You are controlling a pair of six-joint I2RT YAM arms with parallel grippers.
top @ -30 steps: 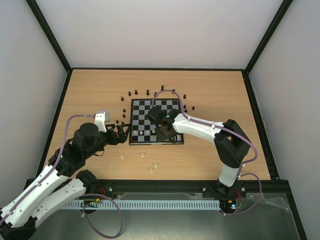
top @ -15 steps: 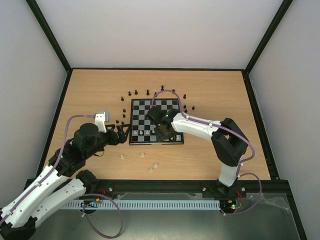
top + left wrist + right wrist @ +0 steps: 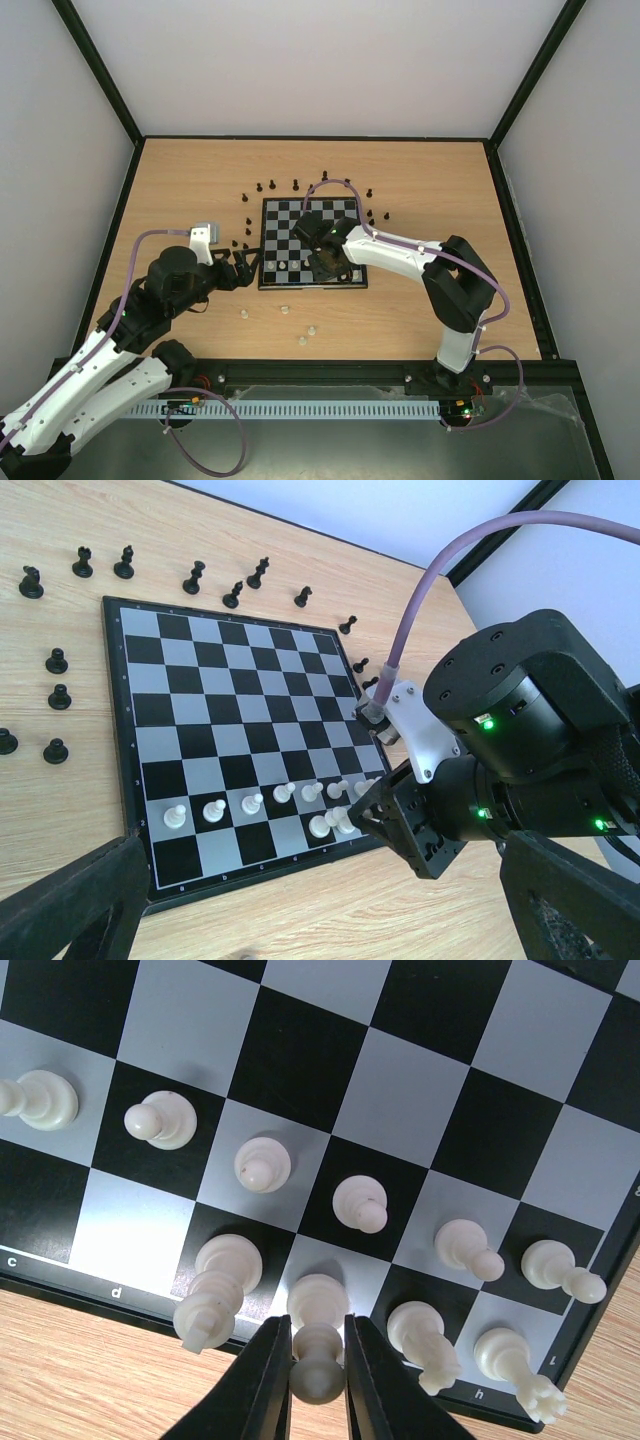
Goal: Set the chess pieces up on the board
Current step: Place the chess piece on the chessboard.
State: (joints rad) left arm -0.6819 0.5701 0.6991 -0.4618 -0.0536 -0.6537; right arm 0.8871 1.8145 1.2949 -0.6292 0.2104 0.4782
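The board (image 3: pixel 300 226) lies mid-table. White chess pieces (image 3: pixel 250 804) stand in a row near its front edge, with a few more behind them in the last row (image 3: pixel 425 1335). My right gripper (image 3: pixel 318 1360) hangs over that front edge. Its fingers press both sides of a white chess piece (image 3: pixel 318 1305) that stands upright on a light square of the last row. In the top view the right gripper (image 3: pixel 326 264) covers it. My left gripper (image 3: pixel 246 268) rests wide open at the board's left front corner, holding nothing. Black chess pieces (image 3: pixel 272 185) ring the board's far and side edges.
Several loose white pieces (image 3: pixel 302 341) lie on the wooden table (image 3: pixel 420 180) between the board and the arm bases. Black pieces (image 3: pixel 56 695) stand close to the board's left side, near my left gripper. The right arm's purple cable (image 3: pixel 440 580) arches over the board.
The right wrist has shifted slightly to the left over the board's near edge. The left arm has not moved.
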